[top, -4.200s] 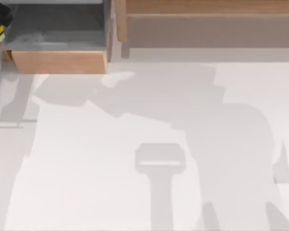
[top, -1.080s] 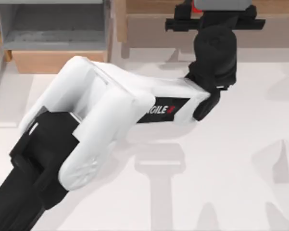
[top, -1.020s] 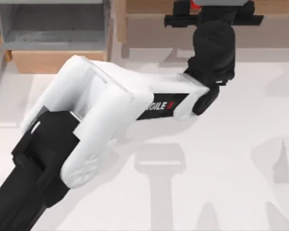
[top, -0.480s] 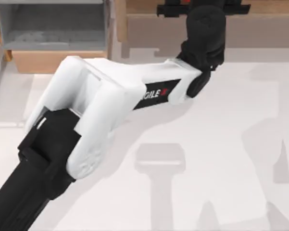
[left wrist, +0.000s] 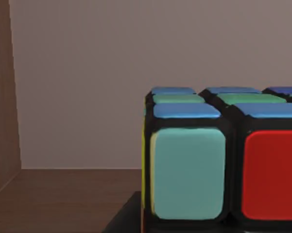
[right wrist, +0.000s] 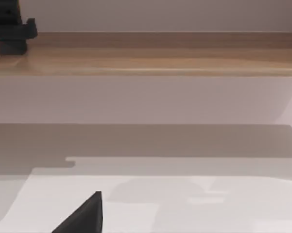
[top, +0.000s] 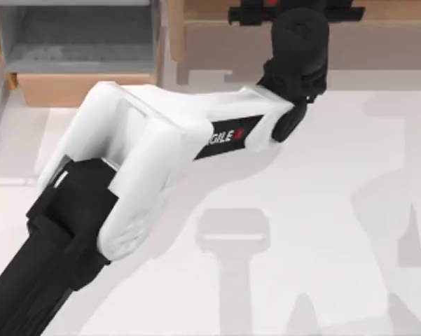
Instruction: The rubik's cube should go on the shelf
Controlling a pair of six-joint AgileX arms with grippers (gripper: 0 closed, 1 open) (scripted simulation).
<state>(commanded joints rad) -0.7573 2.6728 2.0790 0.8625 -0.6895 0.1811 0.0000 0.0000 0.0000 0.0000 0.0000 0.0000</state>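
Observation:
My left arm reaches from the lower left of the top view to the shelf [top: 399,10] at the back. Its gripper [top: 295,8] hangs over the light-brown ledge, shut on the rubik's cube [top: 270,2], of which a red sliver shows. In the left wrist view the rubik's cube [left wrist: 223,165] is very close, with teal, red, blue and green stickers above the shelf's wooden floor [left wrist: 63,194]. The right wrist view shows the shelf [right wrist: 160,56] from the front, with my left gripper [right wrist: 9,26] at its far end. A black part of my right gripper [right wrist: 82,218] shows low over the table.
A grey-lined box compartment [top: 77,42] with a wood front stands at the back left, beside the shelf's duller front face [top: 392,45]. A wooden side wall [left wrist: 0,97] closes the shelf close to the cube. The white table [top: 322,210] lies open to the right of my left arm.
My left arm came into view and reached toward the back, carrying the cube farther over the shelf ledge. In the last half second it has barely moved.

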